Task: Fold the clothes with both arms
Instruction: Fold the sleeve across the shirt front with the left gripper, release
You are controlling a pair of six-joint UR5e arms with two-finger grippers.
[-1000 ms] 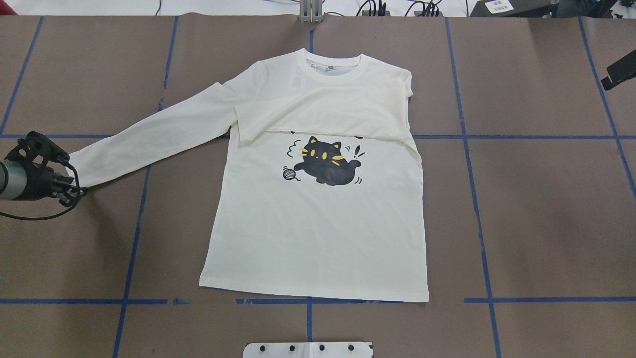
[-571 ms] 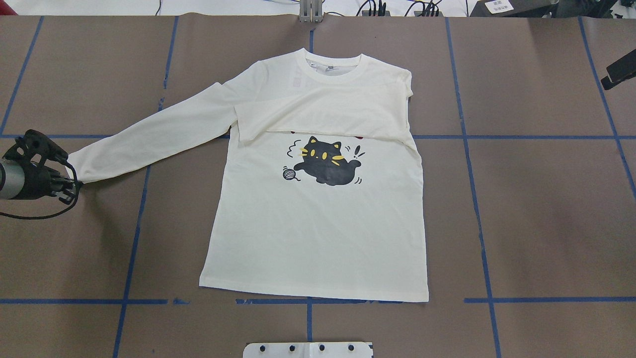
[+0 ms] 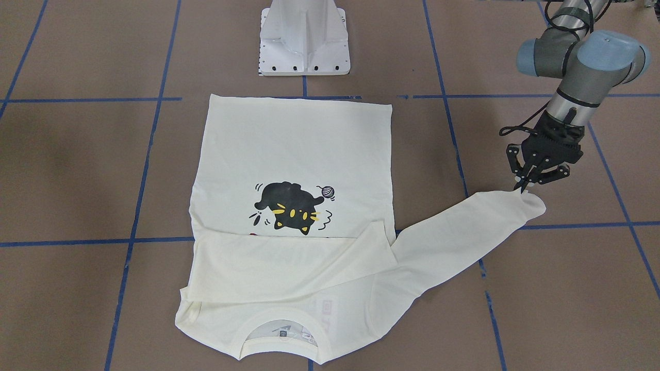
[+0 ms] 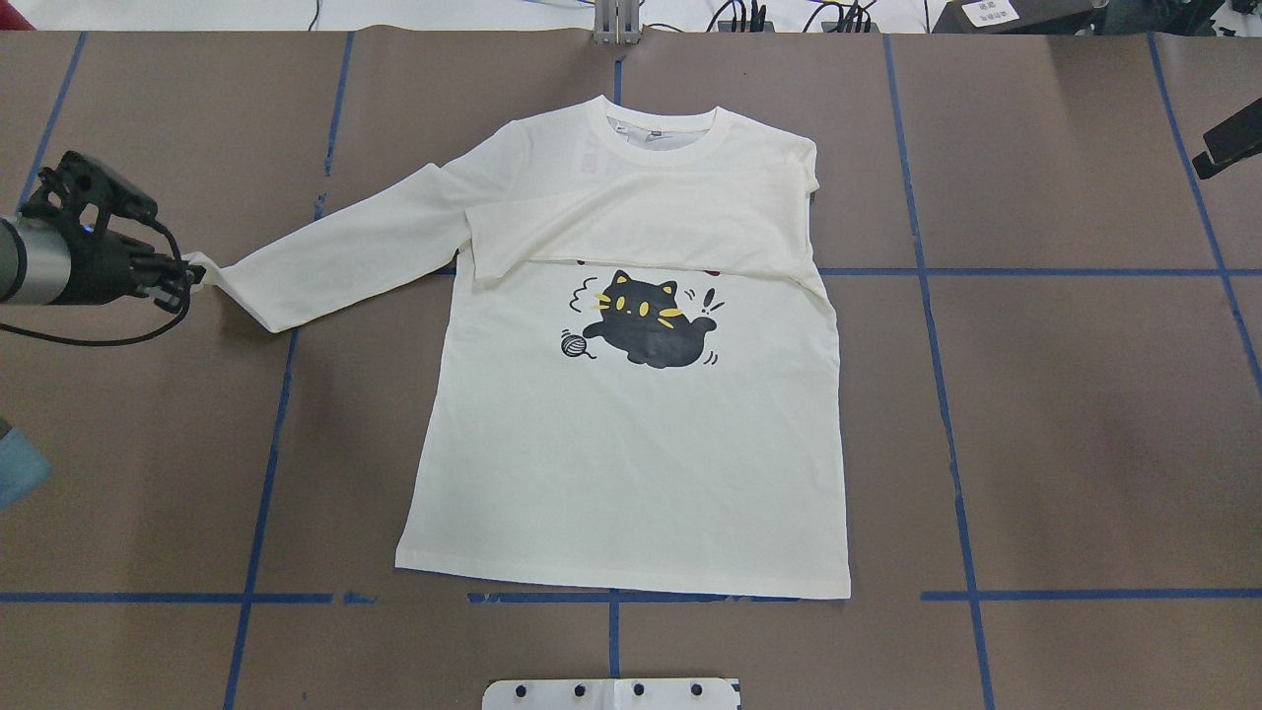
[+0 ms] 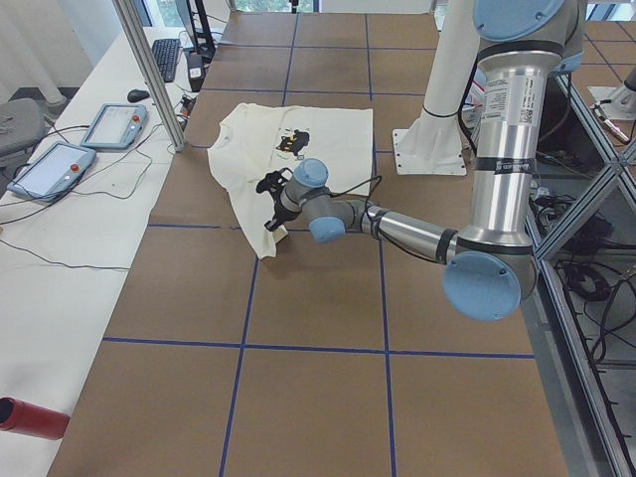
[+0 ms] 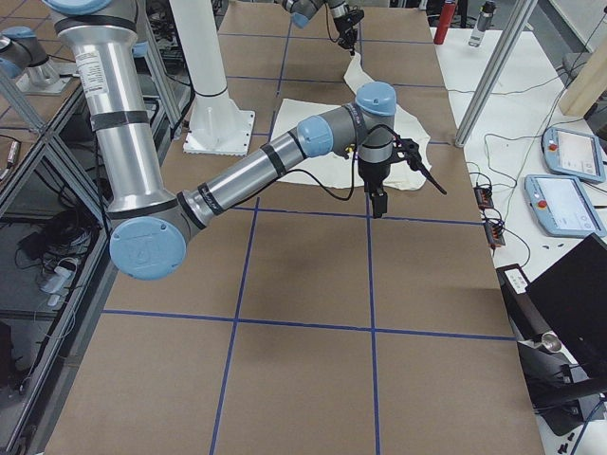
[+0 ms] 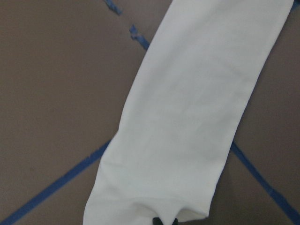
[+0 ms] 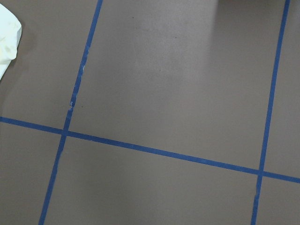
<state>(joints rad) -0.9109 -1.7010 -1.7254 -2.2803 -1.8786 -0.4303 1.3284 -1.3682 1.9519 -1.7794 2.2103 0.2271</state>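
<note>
The cream long-sleeved T-shirt (image 4: 631, 463) lies flat, print side up, with the black cat print (image 4: 646, 325) showing. One sleeve is folded across the chest (image 4: 641, 222). The other sleeve (image 4: 335, 251) stretches out toward my left arm. My left gripper (image 4: 187, 271) is shut on that sleeve's cuff (image 3: 526, 203) and holds it slightly raised; it also shows in the front view (image 3: 522, 189). The left wrist view shows the sleeve (image 7: 187, 117) hanging from the fingertips (image 7: 164, 221). My right gripper (image 6: 377, 201) hovers past the shirt's other side; it is open.
The white pedestal base (image 3: 304, 38) stands at the near table edge. Blue tape lines (image 4: 266, 434) grid the brown table. A metal post (image 4: 616, 20) stands at the far edge. Teach pendants (image 5: 114, 124) lie on a side table.
My left gripper has moved toward the far side and slightly inward with the cuff in its grip. The sleeve end has followed and bunched shorter. The shirt's body has not moved.
</note>
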